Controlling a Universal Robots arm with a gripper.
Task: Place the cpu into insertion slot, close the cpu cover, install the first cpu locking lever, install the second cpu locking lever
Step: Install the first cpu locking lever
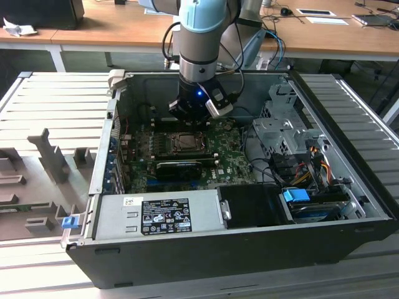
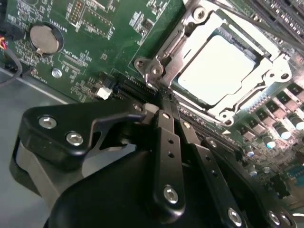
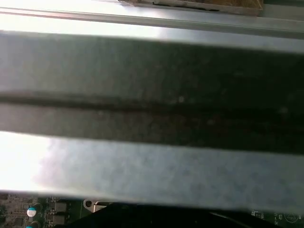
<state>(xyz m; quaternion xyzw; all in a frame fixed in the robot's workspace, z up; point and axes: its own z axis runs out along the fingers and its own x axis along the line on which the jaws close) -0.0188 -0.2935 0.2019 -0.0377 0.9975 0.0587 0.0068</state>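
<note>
Gripper (image 2: 164, 102) fingertips sitting pressed together, tips hiding corner of cpu cover (image 2: 190, 61). Arm (image 1: 199, 56) blocking rear of motherboard (image 1: 143, 156) in exterior view. Blurred grey chassis wall (image 3: 152, 95) covering most of first wrist view.

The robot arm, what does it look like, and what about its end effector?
In the exterior view the arm is a silvery-grey tube with a pale blue joint cap, a black wrist unit with a small blue light, and black cables looping beside it. In the second wrist view the end effector is matte black, with slim bolted fingers.

Glare on cpu (image 2: 219, 71); first wrist view blurred
</note>
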